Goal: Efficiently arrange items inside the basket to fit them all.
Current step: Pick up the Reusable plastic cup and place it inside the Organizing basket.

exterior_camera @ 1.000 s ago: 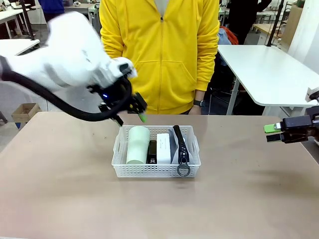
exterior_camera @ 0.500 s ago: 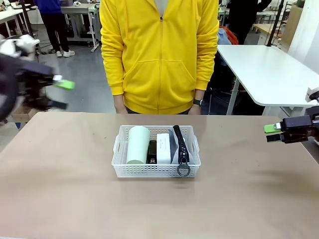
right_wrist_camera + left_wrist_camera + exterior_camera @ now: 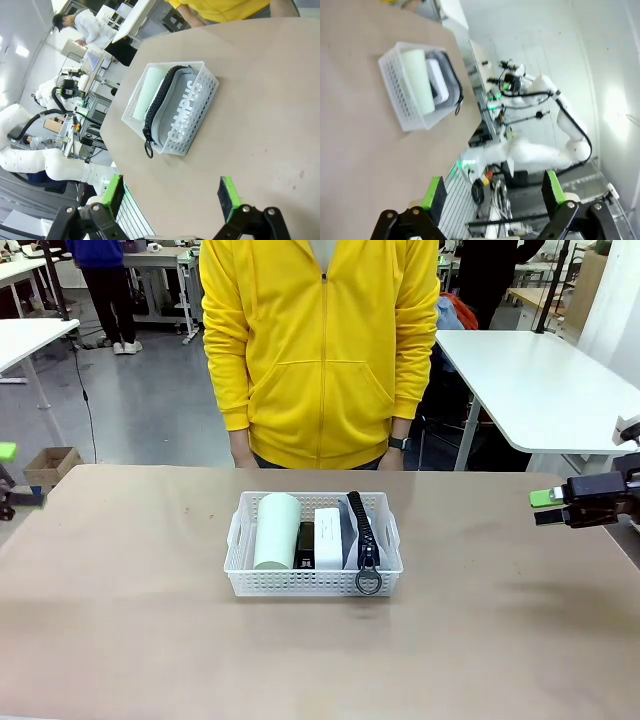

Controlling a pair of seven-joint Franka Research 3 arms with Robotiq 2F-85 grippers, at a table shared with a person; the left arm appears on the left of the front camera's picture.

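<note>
Front view: you are looking at a shallow white rectangular plastic basket (image 3: 314, 578) with perforated sides and handle cutouts, standing mid-table on a matte tan tabletop (image 3: 150, 640) before a person in a yellow zip hoodie (image 3: 320, 350). Inside it, packed side by side from your left, lie a smooth pale green cylindrical cup (image 3: 277, 531) on its side, a small black stapler (image 3: 306, 543), a white boxy device (image 3: 328, 536) and a soft grey fabric pouch (image 3: 182, 116) stood on edge, its black toothed zipper (image 3: 361, 525) uppermost and the ring pull (image 3: 368, 582) hanging over the near wall. In the right wrist view the pouch's side shows pale block lettering through the lattice. Your right gripper (image 3: 548, 506) hovers at the table's right edge, well apart from the basket, jaws spread and holding nothing. Your left gripper (image 3: 492, 192) hangs beyond the table's left edge, its green-padded fingers (image 3: 433, 192) likewise spread wide and bare.
</note>
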